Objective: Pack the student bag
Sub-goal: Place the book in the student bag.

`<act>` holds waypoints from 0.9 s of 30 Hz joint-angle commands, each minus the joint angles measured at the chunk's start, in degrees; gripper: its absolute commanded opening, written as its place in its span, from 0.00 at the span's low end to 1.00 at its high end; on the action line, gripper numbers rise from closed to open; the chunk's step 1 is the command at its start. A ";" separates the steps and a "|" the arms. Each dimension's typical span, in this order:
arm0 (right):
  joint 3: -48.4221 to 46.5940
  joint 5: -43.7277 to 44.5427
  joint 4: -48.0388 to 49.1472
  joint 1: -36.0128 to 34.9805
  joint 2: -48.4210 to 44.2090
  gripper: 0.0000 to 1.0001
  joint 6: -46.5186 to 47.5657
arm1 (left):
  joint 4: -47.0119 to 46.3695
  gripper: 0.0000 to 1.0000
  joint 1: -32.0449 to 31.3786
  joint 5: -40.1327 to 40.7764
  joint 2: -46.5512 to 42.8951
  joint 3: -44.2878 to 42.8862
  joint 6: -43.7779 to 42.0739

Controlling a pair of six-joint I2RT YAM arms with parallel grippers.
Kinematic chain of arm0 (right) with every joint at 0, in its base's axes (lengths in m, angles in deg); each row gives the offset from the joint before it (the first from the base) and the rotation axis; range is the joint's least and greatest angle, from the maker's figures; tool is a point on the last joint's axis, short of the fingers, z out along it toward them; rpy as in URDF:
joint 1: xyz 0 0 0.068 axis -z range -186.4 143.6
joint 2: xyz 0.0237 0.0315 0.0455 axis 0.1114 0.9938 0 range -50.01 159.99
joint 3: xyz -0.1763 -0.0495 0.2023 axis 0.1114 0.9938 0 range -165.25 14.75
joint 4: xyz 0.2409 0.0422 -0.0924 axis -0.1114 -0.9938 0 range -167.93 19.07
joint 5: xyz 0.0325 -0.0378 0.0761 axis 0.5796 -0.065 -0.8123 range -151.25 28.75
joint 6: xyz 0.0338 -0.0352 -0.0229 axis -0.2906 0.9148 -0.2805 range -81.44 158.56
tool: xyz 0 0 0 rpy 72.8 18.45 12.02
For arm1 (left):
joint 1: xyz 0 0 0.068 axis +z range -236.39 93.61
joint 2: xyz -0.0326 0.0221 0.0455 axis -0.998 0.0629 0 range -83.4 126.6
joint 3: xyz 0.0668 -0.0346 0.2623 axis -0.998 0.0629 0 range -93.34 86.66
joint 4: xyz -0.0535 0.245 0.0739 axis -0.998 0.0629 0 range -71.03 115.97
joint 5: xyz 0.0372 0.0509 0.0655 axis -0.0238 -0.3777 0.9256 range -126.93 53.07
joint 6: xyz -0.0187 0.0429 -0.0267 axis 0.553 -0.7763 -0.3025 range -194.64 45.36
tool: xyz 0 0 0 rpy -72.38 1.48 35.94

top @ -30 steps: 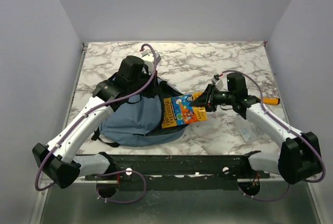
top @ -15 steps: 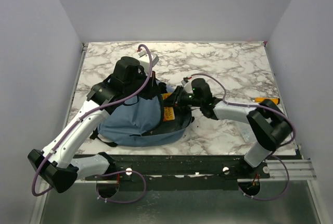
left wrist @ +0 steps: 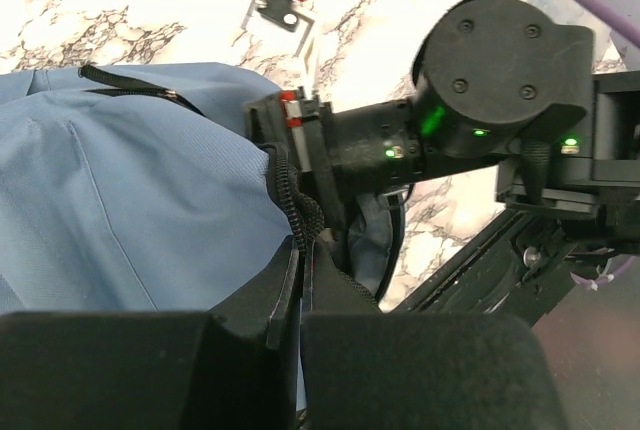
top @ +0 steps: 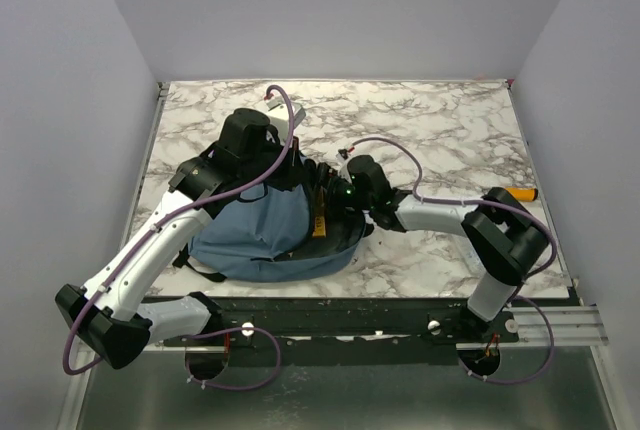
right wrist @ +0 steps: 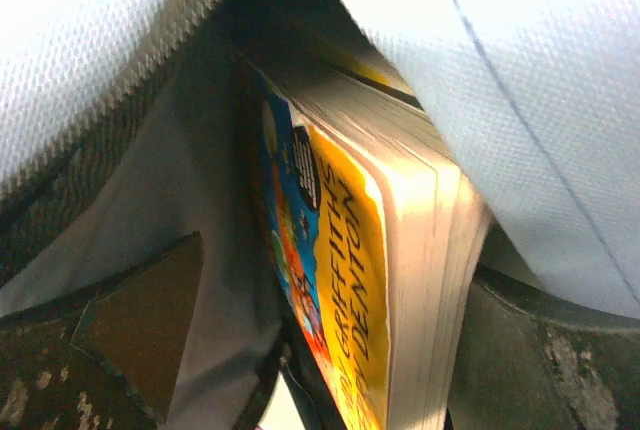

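The student bag [top: 255, 235] is a dusty-blue backpack lying left of the table's middle, its mouth facing right. My left gripper [top: 298, 165] is shut on the black zipper edge [left wrist: 298, 215] of that mouth and holds it up. A yellow and blue book [top: 320, 218] stands on edge inside the opening, only a strip showing from above. In the right wrist view the book [right wrist: 345, 250] lies between blue fabric [right wrist: 560, 100] and grey lining. My right gripper [top: 337, 197] is at the mouth, jaws open; its fingers [right wrist: 140, 320] stand wide, one clear of the cover.
An orange-handled tool [top: 519, 193] lies near the right edge of the marble table [top: 440, 120]. The small white and red thing by the bag is a wrist camera on my arm. The right arm's black wrist [left wrist: 480, 90] fills the space just right of the bag mouth.
The right arm has swung left and carried the book from outside the bag into its mouth. Its jaws have opened off the book. The left gripper has kept its hold.
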 commanded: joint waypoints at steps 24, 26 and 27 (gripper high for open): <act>2.33 2.14 7.40 -3.41 2.03 0.44 -3.27 | -2.62 0.00 0.42 -1.81 -2.43 3.58 1.27; 4.08 3.61 2.18 -2.72 -0.93 0.54 0.51 | -2.63 0.00 0.42 -1.29 -2.68 4.04 1.00; 4.86 4.51 -0.22 -2.45 -2.59 0.60 2.11 | -2.63 0.00 0.50 -0.99 -2.80 4.18 0.93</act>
